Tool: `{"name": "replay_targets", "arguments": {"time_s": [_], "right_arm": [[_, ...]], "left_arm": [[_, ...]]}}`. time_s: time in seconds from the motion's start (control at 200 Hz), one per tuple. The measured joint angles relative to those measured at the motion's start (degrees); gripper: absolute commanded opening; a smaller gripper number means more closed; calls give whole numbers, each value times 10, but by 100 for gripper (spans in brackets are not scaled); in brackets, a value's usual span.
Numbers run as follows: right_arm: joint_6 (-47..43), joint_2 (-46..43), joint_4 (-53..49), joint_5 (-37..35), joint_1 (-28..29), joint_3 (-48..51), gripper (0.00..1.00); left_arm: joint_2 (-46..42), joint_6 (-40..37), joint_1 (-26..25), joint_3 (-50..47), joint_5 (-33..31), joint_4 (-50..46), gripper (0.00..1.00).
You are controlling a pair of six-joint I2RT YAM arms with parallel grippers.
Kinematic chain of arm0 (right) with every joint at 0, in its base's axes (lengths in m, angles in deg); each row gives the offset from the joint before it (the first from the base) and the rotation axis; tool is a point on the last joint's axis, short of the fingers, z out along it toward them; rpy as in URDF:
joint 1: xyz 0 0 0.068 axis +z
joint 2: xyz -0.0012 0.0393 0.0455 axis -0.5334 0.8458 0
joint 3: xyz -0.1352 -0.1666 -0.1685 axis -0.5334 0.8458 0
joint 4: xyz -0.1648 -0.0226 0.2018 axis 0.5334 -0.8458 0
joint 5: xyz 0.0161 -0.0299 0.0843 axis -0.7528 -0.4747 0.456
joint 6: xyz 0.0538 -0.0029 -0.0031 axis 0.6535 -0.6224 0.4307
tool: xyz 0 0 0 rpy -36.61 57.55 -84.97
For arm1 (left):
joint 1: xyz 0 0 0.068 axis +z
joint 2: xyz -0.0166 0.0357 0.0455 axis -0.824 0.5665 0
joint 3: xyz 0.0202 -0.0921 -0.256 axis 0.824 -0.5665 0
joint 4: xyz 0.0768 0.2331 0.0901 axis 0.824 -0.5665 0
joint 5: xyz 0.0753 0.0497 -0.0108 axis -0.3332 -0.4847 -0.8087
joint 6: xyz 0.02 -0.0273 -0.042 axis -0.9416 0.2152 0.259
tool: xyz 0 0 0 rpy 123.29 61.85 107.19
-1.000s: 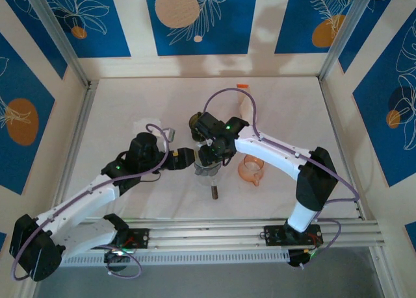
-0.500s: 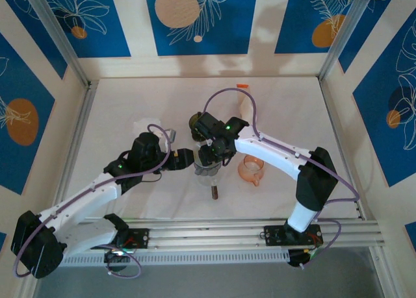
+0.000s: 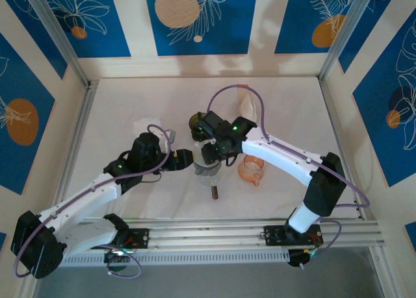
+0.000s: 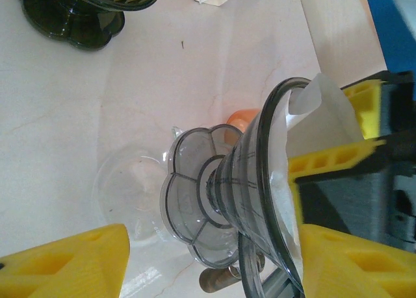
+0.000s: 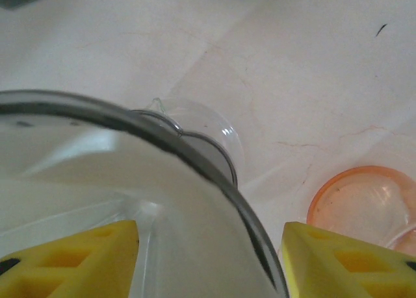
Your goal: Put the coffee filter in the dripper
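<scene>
While the right gripper point(image 3: 209, 154) is part open at the mouth of the smoky dripper point(image 4: 260, 200) w/ white coffee filter point(image 4: 318, 126) inside, left gripper point(image 3: 184, 159) sits beside it, grip state unclear.

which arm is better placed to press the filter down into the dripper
Right. The right end effector is already at the mouth of the smoky dripper, its fingers on the white filter sitting inside. The left end effector is beside the dripper, at its outer wall.
</scene>
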Motion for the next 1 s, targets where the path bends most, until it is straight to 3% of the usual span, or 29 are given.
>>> {"name": "replay_targets", "arguments": {"time_s": [0.355, 0.745, 1.0], "right_arm": [[26, -105, -12, -19, 4, 19, 58], [42, -114, -12, -26, 18, 58, 58], [43, -145, -16, -46, 31, 41, 60]], "left_arm": [[-23, 1, 0, 0, -7, -9, 78], [-33, 0, 0, 4, -20, -24, 79], [-82, -19, 0, 40, -57, -77, 92]]}}
